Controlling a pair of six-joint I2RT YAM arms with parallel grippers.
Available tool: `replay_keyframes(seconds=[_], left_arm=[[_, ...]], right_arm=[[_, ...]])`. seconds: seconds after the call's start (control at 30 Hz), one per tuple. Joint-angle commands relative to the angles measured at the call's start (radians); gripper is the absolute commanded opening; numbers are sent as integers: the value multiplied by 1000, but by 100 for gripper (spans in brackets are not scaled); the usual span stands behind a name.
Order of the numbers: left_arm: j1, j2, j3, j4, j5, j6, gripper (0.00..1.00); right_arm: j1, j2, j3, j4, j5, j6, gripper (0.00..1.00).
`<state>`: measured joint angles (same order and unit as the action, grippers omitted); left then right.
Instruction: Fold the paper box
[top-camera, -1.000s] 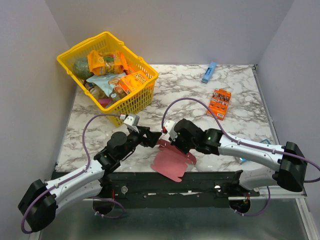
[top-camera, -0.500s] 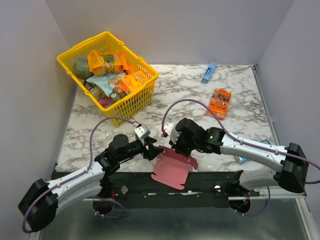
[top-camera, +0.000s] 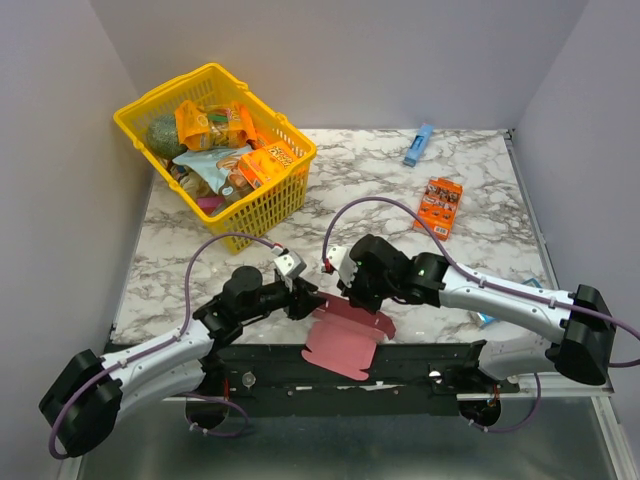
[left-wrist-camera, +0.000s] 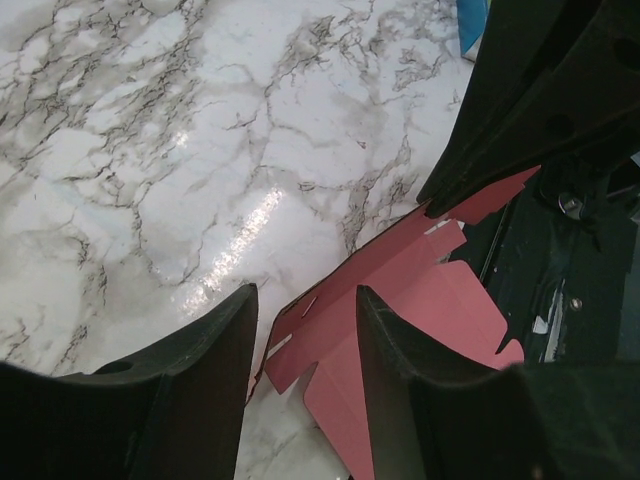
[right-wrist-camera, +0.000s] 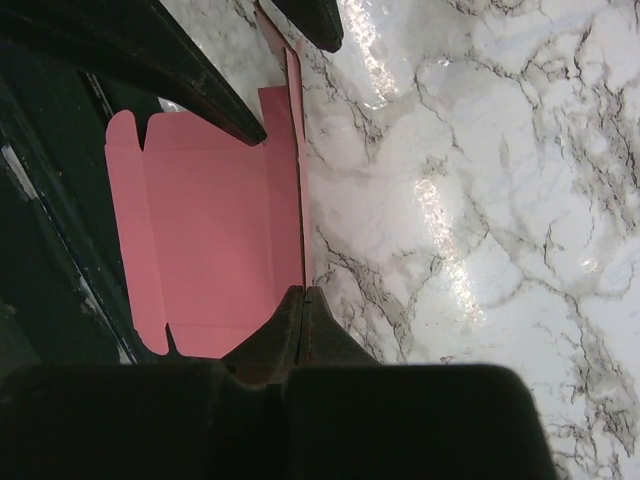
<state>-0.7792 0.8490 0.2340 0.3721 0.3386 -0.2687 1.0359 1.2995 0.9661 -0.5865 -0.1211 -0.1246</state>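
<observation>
The paper box (top-camera: 346, 338) is a flat pink cut-out sheet with flaps, held up in the air above the table's near edge. It also shows in the left wrist view (left-wrist-camera: 410, 290) and in the right wrist view (right-wrist-camera: 210, 230). My right gripper (top-camera: 351, 297) is shut on the sheet's far long edge, its fingertips (right-wrist-camera: 303, 292) pinched together there. My left gripper (top-camera: 311, 299) is open at the sheet's left end. The end flap shows between its fingers (left-wrist-camera: 305, 300); I cannot tell whether they touch it.
A yellow basket (top-camera: 131, 109) full of snack packs stands at the back left. An orange printed snack box (top-camera: 440, 206) and a slim blue box (top-camera: 418, 145) lie at the back right. A blue item (top-camera: 484, 320) lies by the right arm. The dark frame (top-camera: 400, 355) runs below the table edge.
My left gripper has moved lower and toward the near edge, at the sheet's left end. The sheet, raised and tilted a second ago, is still held up and tilted. The right gripper has kept its hold.
</observation>
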Motion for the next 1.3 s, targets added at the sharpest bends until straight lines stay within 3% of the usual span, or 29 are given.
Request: replay_keyframes(seconds=[0.0, 0.1, 0.37, 0.47, 0.5, 0.57, 0.63, 0.67, 0.73, 0.77, 0.87, 1.03, 1.1, 1.27], left_arm=[[-5, 19, 30, 14, 33, 16, 45], [-6, 13, 28, 16, 37, 5, 36], [-38, 9, 22, 16, 33, 5, 25], [-51, 12, 22, 24, 40, 3, 14], [-58, 13, 21, 33, 43, 2, 2], [-66, 12, 15, 39, 33, 3, 0], [-72, 4, 11, 36, 8, 5, 0], [-72, -11, 4, 34, -18, 6, 0], [-75, -37, -7, 31, -113, 11, 0], [-74, -69, -22, 33, -145, 19, 0], [-75, -131, -47, 41, -236, 46, 0], [-77, -163, -67, 54, -282, 89, 0], [-80, -143, -70, 65, -286, 103, 0], [-92, -91, -58, 83, -297, 140, 0]], right_arm=[[-5, 9, 34, -27, -18, -9, 1], [-7, 14, 37, -30, -17, -9, 1], [-7, 21, 42, -35, -17, -6, 1], [-7, 21, 45, -33, -9, -4, 1], [-7, 21, 46, -33, -3, 2, 1], [-7, 21, 54, -29, 29, 29, 2], [-10, 20, 65, -19, 114, 74, 11], [-14, 20, 72, -21, 157, 121, 27], [-45, 14, 88, -32, 205, 190, 41], [-60, 6, 98, -44, 219, 218, 54], [-112, -37, 124, -79, 299, 368, 71], [-135, -146, 143, -115, 425, 676, 84], [-137, -169, 132, -96, 420, 863, 84], [-139, -226, -67, 196, 276, 1103, 83]])
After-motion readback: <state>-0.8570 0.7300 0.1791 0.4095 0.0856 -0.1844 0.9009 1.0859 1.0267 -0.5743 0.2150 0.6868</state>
